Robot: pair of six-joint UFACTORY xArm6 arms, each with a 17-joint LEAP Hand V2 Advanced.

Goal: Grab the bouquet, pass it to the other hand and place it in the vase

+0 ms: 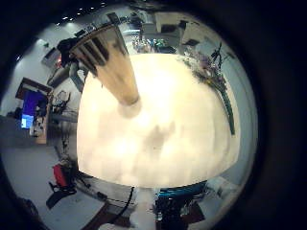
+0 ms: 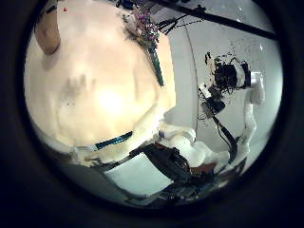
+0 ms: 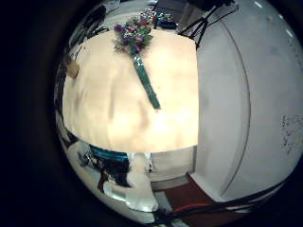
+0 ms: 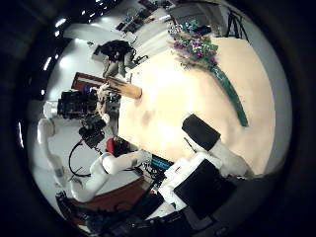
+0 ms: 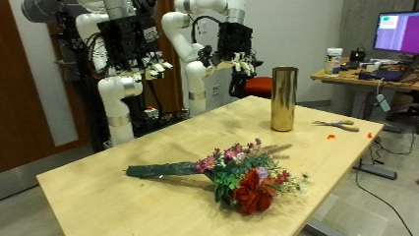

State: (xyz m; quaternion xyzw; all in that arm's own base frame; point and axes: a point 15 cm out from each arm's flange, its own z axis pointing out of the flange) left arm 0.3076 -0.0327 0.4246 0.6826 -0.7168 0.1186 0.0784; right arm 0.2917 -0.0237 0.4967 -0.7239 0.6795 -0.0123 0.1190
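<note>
A tall gold vase stands upright at the table's far side. My left hand hangs above the table's far edge beside the vase, fingers relaxed and holding nothing. My right hand hangs behind the table edge, also open. The vase is close in the left little finger side palm view. The bouquet shows in the right little finger side palm view.
Scissors lie on the table beside the vase, with small orange bits near them. An orange chair stands behind the vase. A desk with a monitor is beyond the table.
</note>
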